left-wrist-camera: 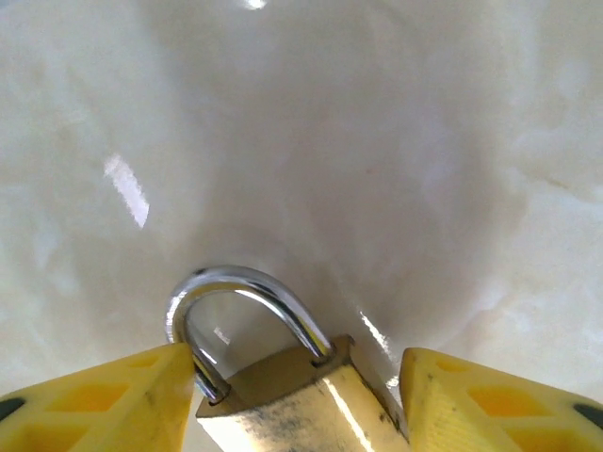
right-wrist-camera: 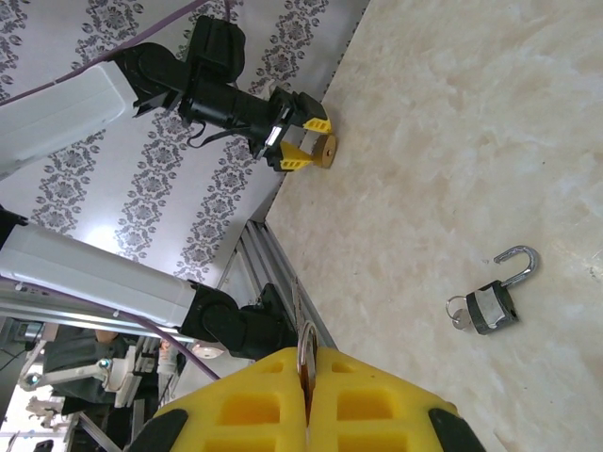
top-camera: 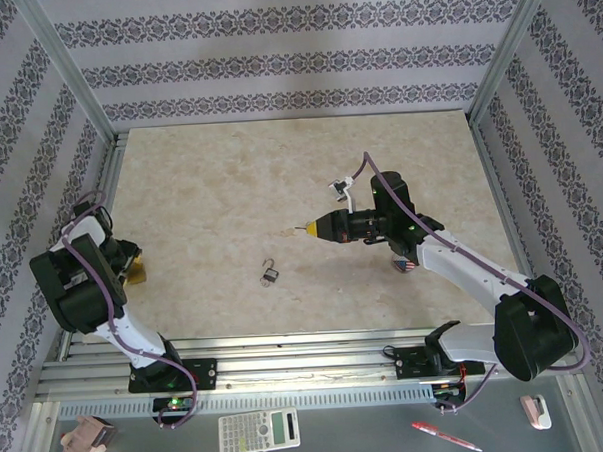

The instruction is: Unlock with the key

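A brass padlock (left-wrist-camera: 292, 410) with a steel shackle (left-wrist-camera: 247, 287) lies at the table's left edge (top-camera: 135, 270). My left gripper (left-wrist-camera: 297, 358) is open around it. The left yellow finger (left-wrist-camera: 113, 400) touches the shackle's side, and a thin gap separates the right finger (left-wrist-camera: 490, 405) from the body. My right gripper (right-wrist-camera: 308, 363), hovering over mid-table (top-camera: 322, 225), is shut on the key (right-wrist-camera: 306, 344). The key's tip (top-camera: 302, 227) points left. In the right wrist view the brass padlock (right-wrist-camera: 326, 151) sits between the left gripper's yellow fingers.
A small dark padlock (top-camera: 271, 276) with its shackle swung open and keys on a ring lies mid-table (right-wrist-camera: 492, 303). Aluminium rails and patterned walls bound the table. A calculator (top-camera: 258, 431), pen (top-camera: 446, 437) and tape roll (top-camera: 86, 443) lie on the near shelf.
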